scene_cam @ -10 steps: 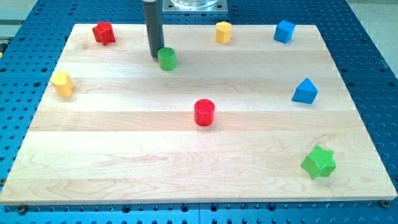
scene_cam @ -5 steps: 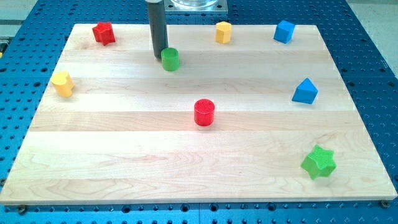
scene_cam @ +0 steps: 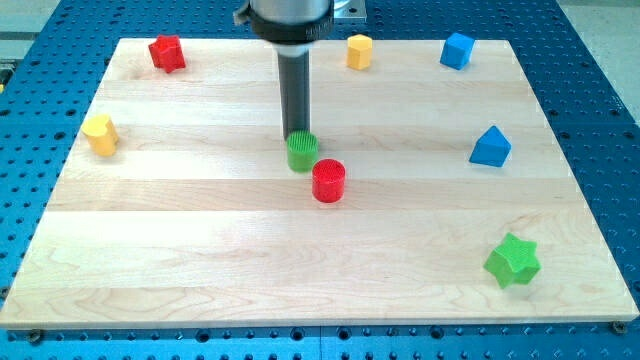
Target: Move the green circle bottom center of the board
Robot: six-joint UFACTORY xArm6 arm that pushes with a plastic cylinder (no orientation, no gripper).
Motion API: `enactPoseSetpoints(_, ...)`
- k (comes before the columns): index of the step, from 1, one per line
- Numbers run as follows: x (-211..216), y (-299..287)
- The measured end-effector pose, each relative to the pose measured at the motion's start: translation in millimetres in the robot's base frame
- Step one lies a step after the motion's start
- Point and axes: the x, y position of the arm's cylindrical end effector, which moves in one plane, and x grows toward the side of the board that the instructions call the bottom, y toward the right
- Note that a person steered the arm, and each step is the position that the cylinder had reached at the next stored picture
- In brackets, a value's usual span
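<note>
The green circle (scene_cam: pixel 302 152) is a short green cylinder near the middle of the wooden board (scene_cam: pixel 200 250). It sits just up and left of the red cylinder (scene_cam: pixel 328 181), close to it or touching it. My tip (scene_cam: pixel 298 135) is the lower end of the dark rod and stands right behind the green circle, on its upper side, touching or nearly touching it.
A red star-like block (scene_cam: pixel 167 52) is at the top left, a yellow block (scene_cam: pixel 359 50) at the top middle, a blue cube (scene_cam: pixel 457 50) at the top right. A yellow block (scene_cam: pixel 100 134) sits at the left edge, a blue triangular block (scene_cam: pixel 490 146) at the right, a green star (scene_cam: pixel 512 261) at the bottom right.
My tip has moved down and to the right, pushing the green circle from the upper left part of the board to beside the red cylinder. The other blocks have not moved.
</note>
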Motion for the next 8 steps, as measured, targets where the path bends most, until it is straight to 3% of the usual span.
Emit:
enactPoseSetpoints(1,66,0)
enactPoseSetpoints(3,119,28)
enactPoseSetpoints(5,127,106)
enactPoseSetpoints(6,153,111)
enactPoseSetpoints(7,153,59)
enactPoseSetpoints(8,140,42)
